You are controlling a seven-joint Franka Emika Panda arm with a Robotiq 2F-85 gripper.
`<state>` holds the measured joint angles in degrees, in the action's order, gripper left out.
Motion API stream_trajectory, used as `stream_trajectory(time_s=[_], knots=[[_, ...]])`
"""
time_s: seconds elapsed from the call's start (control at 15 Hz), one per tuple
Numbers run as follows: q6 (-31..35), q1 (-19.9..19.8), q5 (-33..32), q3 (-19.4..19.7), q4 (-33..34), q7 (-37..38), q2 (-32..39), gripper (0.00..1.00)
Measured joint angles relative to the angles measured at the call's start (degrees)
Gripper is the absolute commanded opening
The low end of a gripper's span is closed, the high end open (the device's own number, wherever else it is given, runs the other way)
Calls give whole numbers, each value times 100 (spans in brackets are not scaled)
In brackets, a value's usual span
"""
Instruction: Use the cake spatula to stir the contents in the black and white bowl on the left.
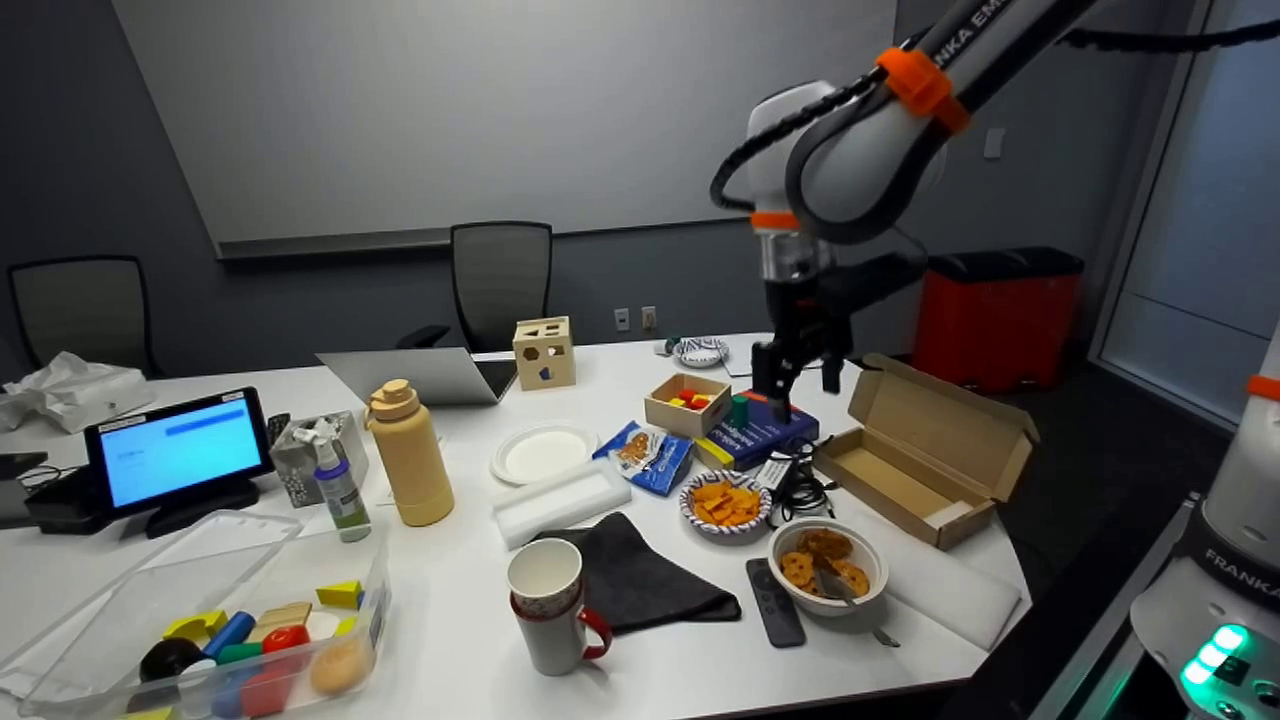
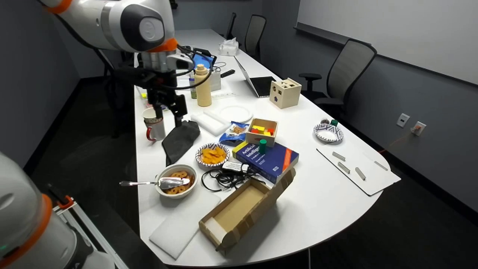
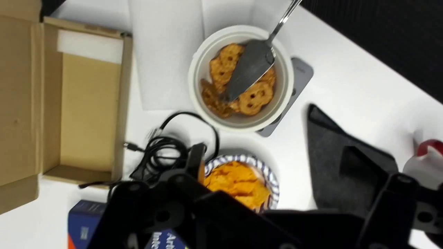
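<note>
The black and white bowl (image 1: pixel 692 517) has a patterned rim and holds orange-yellow chips; it also shows in an exterior view (image 2: pixel 198 157) and the wrist view (image 3: pixel 272 183), partly hidden by my gripper there. The cake spatula (image 2: pixel 171 182) lies with its blade on the food in a white bowl (image 2: pixel 160 189), its handle sticking out over the table's edge. In the wrist view the spatula (image 3: pixel 250 69) crosses the white bowl (image 3: pixel 289 83) of brown ring-shaped snacks. My gripper (image 3: pixel 273 159) is open and empty; in both exterior views the gripper (image 1: pixel 803 375) hangs above the table.
A tangle of black cables (image 2: pixel 226 178), an open cardboard box (image 2: pixel 239 209) and a blue book (image 2: pixel 261 160) lie near the bowls. A grey remote (image 1: pixel 775 603), a black cloth (image 1: pixel 640 575) and stacked mugs (image 1: pixel 550 610) are also near. A snack bag (image 1: pixel 645 455) lies behind.
</note>
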<state>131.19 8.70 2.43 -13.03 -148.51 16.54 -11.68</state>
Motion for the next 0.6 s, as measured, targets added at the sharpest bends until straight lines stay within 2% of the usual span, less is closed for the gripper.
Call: stream_trajectory(time_s=[0.27, 0.6], knots=[[-209, 478, 201, -465, 145, 779, 751, 100], [-806, 726, 201, -537, 265, 1477, 1646, 100]])
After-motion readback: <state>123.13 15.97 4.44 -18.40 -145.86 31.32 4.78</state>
